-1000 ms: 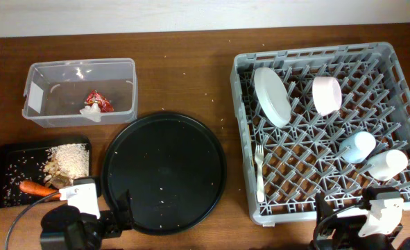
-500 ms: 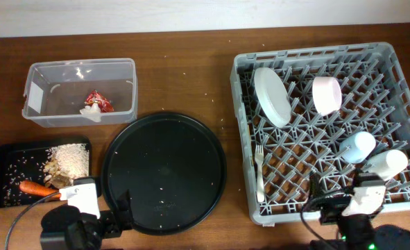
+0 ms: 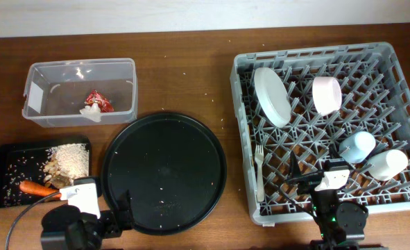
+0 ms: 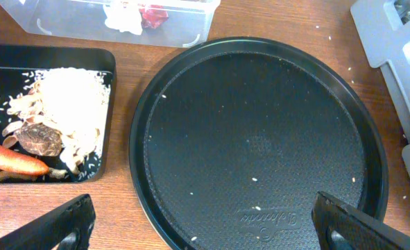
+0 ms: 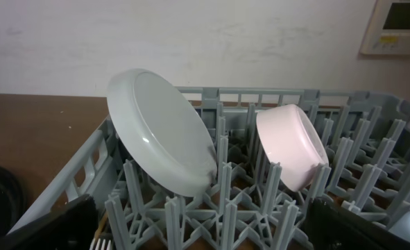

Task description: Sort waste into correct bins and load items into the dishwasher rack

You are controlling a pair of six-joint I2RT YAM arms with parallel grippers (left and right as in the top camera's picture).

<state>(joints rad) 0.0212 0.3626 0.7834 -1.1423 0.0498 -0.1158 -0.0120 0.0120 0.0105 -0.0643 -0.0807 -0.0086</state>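
The grey rack point(image 3: 392, 55) holds the pale plate point(image 3: 271, 96), pink bowl point(image 3: 327, 94), blue cup point(image 3: 357, 146), white cup point(image 3: 388, 164) and white fork point(image 3: 259, 173). The clear tub point(image 3: 45, 114) holds the red wrapper point(image 3: 98, 101) and white tissue point(image 3: 91, 111). The black tray point(image 3: 7, 156) holds rice point(image 3: 69, 158), a carrot point(image 3: 37, 187) and a brown lump point(image 3: 57, 182). My left gripper point(image 4: 201, 215) is open and empty over the round tray's near edge. My right gripper point(image 5: 201, 215) is open and empty over the rack's front pegs, facing the plate point(image 5: 163, 132) and bowl point(image 5: 291, 142).
A large round black tray point(image 3: 164, 173) with a few rice grains lies between the bins and the rack. Rice grains are scattered on the wooden table. A white wall runs along the far edge.
My right arm has moved left along the rack's front edge and in over the rack. My left arm has not moved.
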